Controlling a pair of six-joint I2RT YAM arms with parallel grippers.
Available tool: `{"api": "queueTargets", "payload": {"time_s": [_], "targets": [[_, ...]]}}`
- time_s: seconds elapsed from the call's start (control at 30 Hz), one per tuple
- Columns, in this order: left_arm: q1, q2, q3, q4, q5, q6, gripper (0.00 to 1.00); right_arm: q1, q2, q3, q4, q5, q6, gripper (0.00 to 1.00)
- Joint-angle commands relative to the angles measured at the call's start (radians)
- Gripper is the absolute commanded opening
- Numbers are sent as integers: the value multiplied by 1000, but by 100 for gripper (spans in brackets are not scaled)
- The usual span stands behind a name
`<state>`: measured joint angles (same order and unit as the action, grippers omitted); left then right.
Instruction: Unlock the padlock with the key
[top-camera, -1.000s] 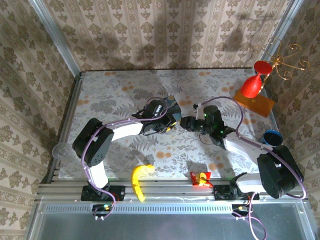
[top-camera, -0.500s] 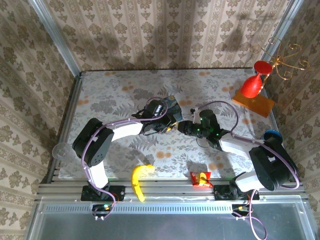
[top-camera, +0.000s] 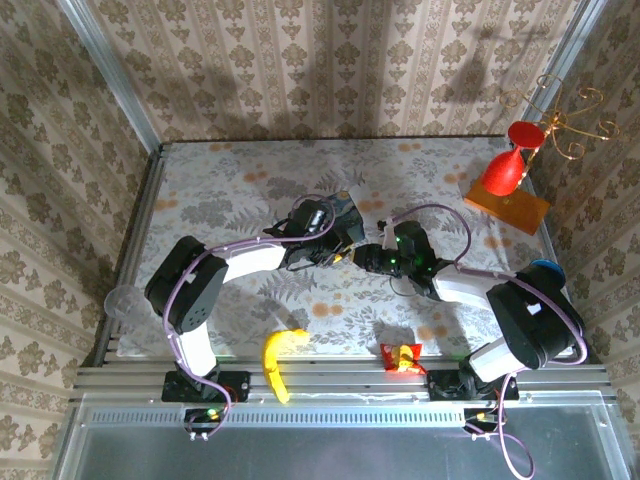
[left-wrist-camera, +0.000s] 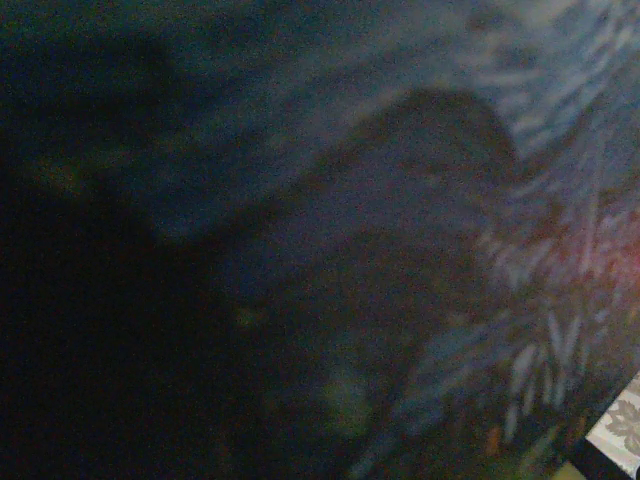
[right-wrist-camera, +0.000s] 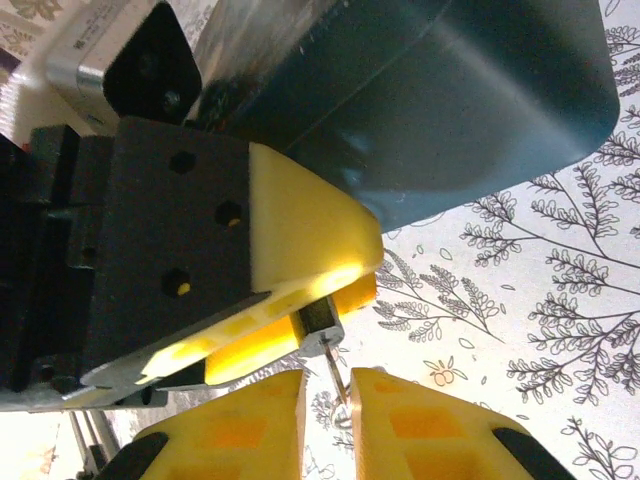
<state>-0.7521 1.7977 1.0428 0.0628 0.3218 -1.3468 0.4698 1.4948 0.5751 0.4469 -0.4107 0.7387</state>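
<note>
Near edge: banana (top-camera: 278, 362) and red snack packet (top-camera: 401, 356) lie apart from the work.

Mid-table: over the last second the right arm swung left. The right gripper (right-wrist-camera: 327, 402) now sits right against the left gripper (top-camera: 339, 254), and its jaws have narrowed.

Right wrist view: the left gripper's yellow fingers (right-wrist-camera: 300, 240) are clamped on the padlock (right-wrist-camera: 320, 325), a small silvery block. The key (right-wrist-camera: 335, 380), a thin metal shaft, hangs from the padlock's underside into the slit between the right jaws. A sliver of gap shows beside it, so I cannot tell if it is pinched yet.

Behind: the blue tin box (right-wrist-camera: 450, 90), raised off the patterned table (top-camera: 230, 190) beside the left gripper.

Judgement: key looks seated. Closing fully on it comes next, then the turn. Risk: the key slips or bends.
</note>
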Motion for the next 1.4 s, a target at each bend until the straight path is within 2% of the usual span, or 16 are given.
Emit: {"api": "queueTargets", "payload": {"time_s": [0.0, 0.43, 0.57, 0.73, 0.97, 1.37], "targets": [[-1, -13, -22, 1, 66, -45, 0, 6, 17, 6, 68, -5, 29, 17], [0, -20, -25, 6, 66, -48, 0, 6, 33, -6, 97, 24, 49, 18], [-1, -20, -26, 6, 66, -47, 0, 6, -11, -27, 59, 75, 41, 24], [-1, -21, -29, 6, 66, -49, 0, 6, -35, -34, 44, 73, 37, 21], [0, -22, -29, 10, 65, -50, 0, 16, 7, -32, 92, 49, 58, 18], [-1, -24, -25, 9, 60, -52, 0, 23, 21, -38, 92, 61, 62, 19]]}}
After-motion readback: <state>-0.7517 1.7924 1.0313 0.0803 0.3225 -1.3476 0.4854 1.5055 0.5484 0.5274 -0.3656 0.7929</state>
